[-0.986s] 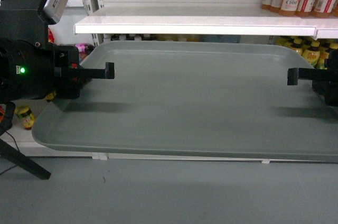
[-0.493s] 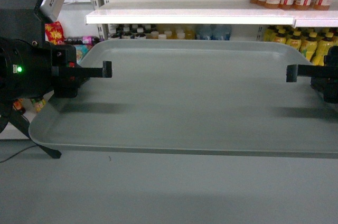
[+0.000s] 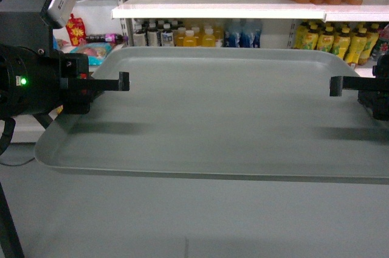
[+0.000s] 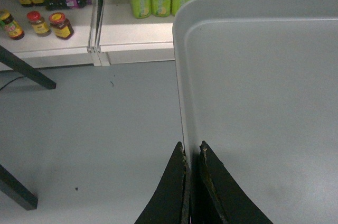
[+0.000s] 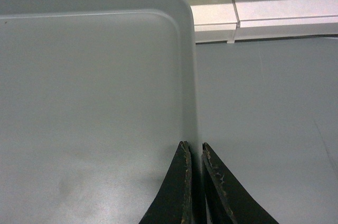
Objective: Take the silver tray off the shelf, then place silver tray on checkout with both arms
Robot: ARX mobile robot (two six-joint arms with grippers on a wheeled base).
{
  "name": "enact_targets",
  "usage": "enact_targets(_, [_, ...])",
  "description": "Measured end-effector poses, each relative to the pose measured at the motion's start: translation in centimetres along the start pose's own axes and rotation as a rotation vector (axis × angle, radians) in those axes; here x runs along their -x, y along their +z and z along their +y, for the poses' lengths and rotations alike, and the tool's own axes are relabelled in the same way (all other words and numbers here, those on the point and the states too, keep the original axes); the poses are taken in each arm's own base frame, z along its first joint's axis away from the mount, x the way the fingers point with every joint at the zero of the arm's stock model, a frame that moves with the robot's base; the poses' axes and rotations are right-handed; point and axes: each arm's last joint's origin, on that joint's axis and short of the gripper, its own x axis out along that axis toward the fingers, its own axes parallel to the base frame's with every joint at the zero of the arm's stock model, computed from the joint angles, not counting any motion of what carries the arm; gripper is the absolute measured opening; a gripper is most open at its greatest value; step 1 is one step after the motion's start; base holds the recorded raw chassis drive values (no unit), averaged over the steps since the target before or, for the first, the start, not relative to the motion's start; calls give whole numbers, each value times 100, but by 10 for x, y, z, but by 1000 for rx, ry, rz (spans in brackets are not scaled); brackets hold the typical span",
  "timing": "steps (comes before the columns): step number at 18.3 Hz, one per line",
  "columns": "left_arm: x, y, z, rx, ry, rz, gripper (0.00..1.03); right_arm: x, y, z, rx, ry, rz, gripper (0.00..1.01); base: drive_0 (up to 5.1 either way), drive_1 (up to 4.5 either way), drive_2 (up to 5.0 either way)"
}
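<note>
Shelves of bottled drinks are standing behind while I am carrying the silver tray (image 3: 213, 118) clear of the shelf (image 3: 243, 10).

I am holding it in the air over grey floor, level, with nothing under it and the checkout not in view. My left gripper (image 4: 193, 152) is pinched tight on the tray's left rim, one jaw outside and one inside, and my right gripper (image 5: 195, 152) is pinched the same way on the right rim. To do this well, I judge I should be moving both arms together at one height, keeping their spacing fixed so neither rim slips or twists.
</note>
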Motion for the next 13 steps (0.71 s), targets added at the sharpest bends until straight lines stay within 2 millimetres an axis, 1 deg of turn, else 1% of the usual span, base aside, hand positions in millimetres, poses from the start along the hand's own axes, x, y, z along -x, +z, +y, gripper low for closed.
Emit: enact_targets(13, [0,0,0,0,3,-2,4,0,1,0,-1,-1,-7,3,-2,-424,420])
